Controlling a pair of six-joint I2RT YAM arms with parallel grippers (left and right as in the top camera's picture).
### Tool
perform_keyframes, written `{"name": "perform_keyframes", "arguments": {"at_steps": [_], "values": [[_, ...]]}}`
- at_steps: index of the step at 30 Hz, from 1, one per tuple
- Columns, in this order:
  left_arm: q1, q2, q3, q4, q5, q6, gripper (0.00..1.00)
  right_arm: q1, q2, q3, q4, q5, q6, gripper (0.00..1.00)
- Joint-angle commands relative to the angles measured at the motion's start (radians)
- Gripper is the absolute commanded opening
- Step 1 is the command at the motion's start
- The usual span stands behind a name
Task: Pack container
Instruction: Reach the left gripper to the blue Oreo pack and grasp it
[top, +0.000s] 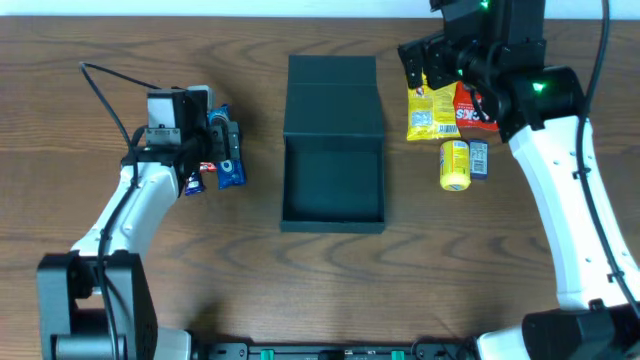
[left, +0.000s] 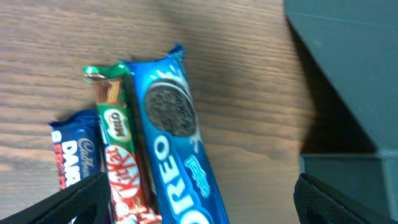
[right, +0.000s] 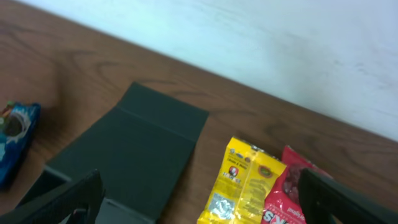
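Container place: the container lies in the middle of the overhead frame on the wooden counter. Its lid flap is folded back toward the top of the frame, and its tray looks empty.
Left hand: the left hand hangs to the left of the container with its fingers spread fully wide, and it holds nothing.
Under the left hand: we see an Oreo pack, a KitKat bar and a Cadbury Dairy Milk bar lying side by side.
Right hand: the right hand is at the upper right of the overhead frame, also fully open and empty.
Near the right hand: there are a yellow packet, a red packet, a yellow tube and a small grey-blue item whose label we cannot read.
How the container will handle: we judge it light, thin cardboard with fairly stiff walls. While empty, it may slide on the smooth counter if a packet pushes against a wall. The hinged flap will probably swing if touched.
Where to hold: if it must be steadied, we would pinch the top edge of one long side wall and not the flap.
Stage: we think packing has not begun.
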Motion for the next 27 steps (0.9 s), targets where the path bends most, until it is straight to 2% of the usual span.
{"name": "perform_keyframes", "arguments": {"at_steps": [1,5,6,7,16,20,27], "values": [[-0.024,0.04,0.019,0.028,-0.055,-0.014,0.95,-0.005,0.025,-0.002,-0.01,-0.024,-0.017,0.99],[-0.038,0.089,0.019,0.046,-0.124,-0.049,1.0,-0.003,0.032,-0.002,-0.017,-0.024,0.012,0.99],[-0.038,0.097,0.019,0.045,-0.144,-0.066,0.92,-0.003,0.032,-0.002,-0.023,-0.024,0.012,0.99],[-0.038,0.101,0.019,0.045,-0.161,-0.082,0.9,-0.003,0.032,-0.002,-0.028,-0.024,0.013,0.99],[-0.038,0.149,0.019,0.076,-0.185,-0.157,0.85,-0.003,0.032,-0.002,-0.048,-0.024,0.039,0.99],[-0.038,0.191,0.019,0.113,-0.126,-0.193,0.78,-0.003,0.032,-0.002,-0.051,-0.024,0.039,0.99],[-0.04,0.201,0.019,0.131,-0.125,-0.205,0.71,-0.003,0.032,-0.002,-0.057,-0.024,0.057,0.99]]}}
